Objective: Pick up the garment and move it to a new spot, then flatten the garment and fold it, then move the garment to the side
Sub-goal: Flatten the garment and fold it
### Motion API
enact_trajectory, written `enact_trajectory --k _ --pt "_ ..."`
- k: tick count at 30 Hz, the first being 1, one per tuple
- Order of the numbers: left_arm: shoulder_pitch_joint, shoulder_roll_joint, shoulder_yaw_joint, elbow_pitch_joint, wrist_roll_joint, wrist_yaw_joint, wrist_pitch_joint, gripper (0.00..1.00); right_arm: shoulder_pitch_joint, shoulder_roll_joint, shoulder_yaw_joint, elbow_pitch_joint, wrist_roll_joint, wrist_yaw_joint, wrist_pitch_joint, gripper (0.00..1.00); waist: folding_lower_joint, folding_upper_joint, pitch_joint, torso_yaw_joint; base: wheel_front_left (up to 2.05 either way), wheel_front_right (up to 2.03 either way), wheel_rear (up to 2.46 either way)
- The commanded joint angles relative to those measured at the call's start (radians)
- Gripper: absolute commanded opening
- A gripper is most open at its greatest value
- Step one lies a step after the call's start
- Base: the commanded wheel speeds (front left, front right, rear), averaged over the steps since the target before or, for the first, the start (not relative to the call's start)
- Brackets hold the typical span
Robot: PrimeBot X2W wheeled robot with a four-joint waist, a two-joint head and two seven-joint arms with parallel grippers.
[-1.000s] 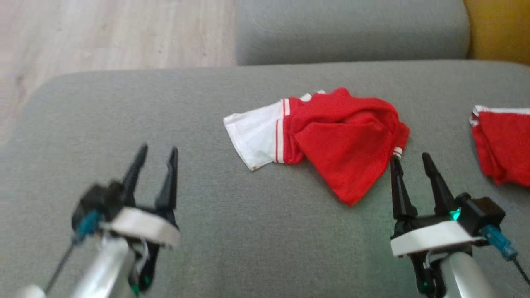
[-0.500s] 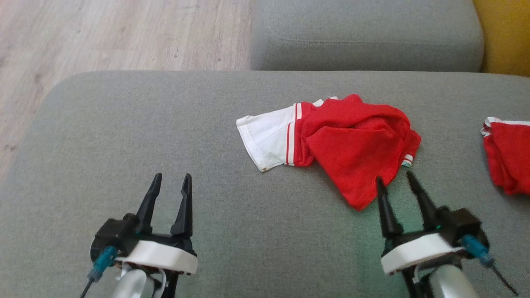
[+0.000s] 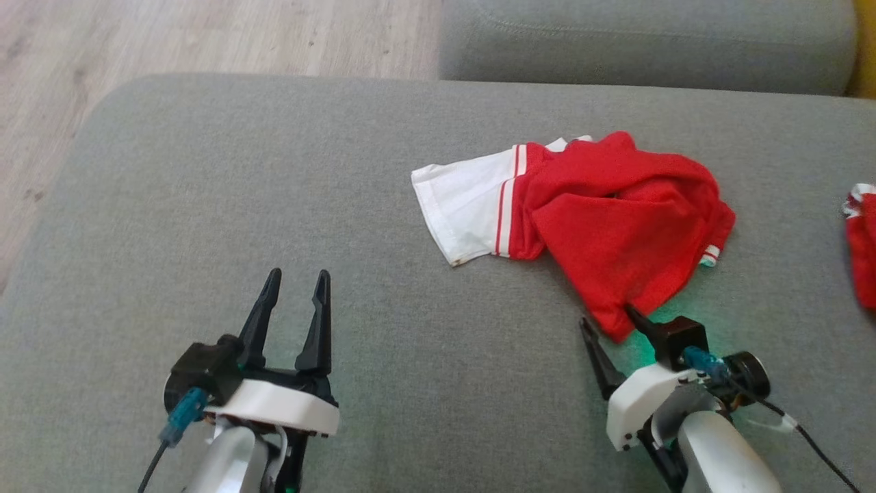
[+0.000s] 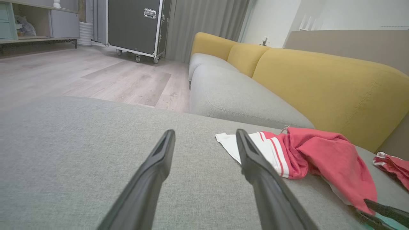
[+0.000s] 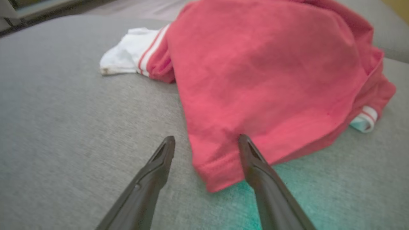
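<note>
Right gripper (image 3: pixel 606 316) advanced to garment (image 3: pixel 616 226) corner, jaws wide, nothing held; left gripper (image 3: pixel 298 275) wide, empty.

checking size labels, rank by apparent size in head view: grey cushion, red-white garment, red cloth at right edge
1. grey cushion
2. red-white garment
3. red cloth at right edge, cropped by frame

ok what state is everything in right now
garment: crumpled, lying on the cushion, not held
left gripper: open, away from the garment
right gripper: open, around the garment's near corner
second red garment: bunched, at the far right
</note>
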Motion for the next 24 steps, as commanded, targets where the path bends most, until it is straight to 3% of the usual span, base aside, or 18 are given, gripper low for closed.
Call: enact_trajectory --k 1,5,6,7,15,24 --pt "-0.047 0.003 0.037 -0.024 0.013 -0.006 -0.008 1.0 -0.034 -0.002 0.013 -0.013 -0.011 0.003 -0.001 1.0 -0.0001 0.0 0.008 0.007 0.0 0.0 0.0" --pt "-0.054 -0.004 0.044 -0.016 0.018 -0.011 -0.008 1.0 -0.07 -0.002 -0.017 0.065 -0.046 0.003 0.017 1.0 -0.0001 0.0 0.017 0.012 0.0 0.0 0.0" --pt "-0.055 -0.005 0.047 -0.014 0.019 -0.011 -0.008 1.0 -0.078 -0.002 -0.019 0.078 -0.05 0.003 0.016 0.19 -0.0001 0.0 0.018 0.01 0.0 0.0 0.0" --pt "-0.054 -0.006 0.05 -0.013 0.02 -0.012 -0.008 1.0 -0.084 -0.002 -0.022 0.089 -0.053 0.003 0.011 0.0 -0.0001 0.0 0.017 0.007 0.0 0.0 0.0" --pt "-0.039 -0.013 0.072 -0.005 0.03 -0.014 -0.008 1.0 -0.052 -0.002 -0.176 0.092 -0.071 0.003 -0.047 0.0 -0.0001 0.0 -0.025 -0.06 0.0 0.0 0.0" --pt "0.003 -0.017 0.069 -0.014 0.027 -0.015 -0.008 1.0 0.072 -0.024 -0.423 -0.047 -0.189 0.003 -0.011 0.0 -0.0001 0.0 -0.111 -0.148 0.0 0.0 0.0"
